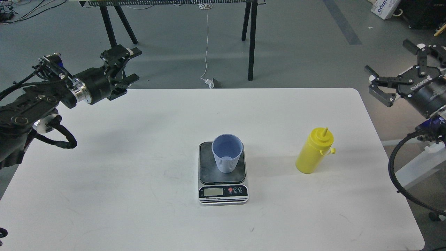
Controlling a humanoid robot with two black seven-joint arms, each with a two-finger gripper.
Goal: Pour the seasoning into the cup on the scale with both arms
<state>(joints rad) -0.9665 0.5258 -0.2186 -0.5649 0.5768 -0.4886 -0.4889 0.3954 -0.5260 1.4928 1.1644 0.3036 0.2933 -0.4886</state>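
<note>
The yellow seasoning bottle (314,151) stands upright on the white table (139,157), right of centre, with its small cap hanging at its side. The blue-grey cup (227,152) stands upright on the dark plate of the scale (223,191) at the table's middle. My right gripper (386,55) is open and empty, raised off the table's right edge, far above and right of the bottle. My left gripper (134,66) is open and empty, held over the table's back left edge, far from the cup.
Black trestle legs (251,42) stand on the grey floor behind the table. A white cable with a plug (209,82) lies there too. A second white table (427,97) stands at the right, under my right arm.
</note>
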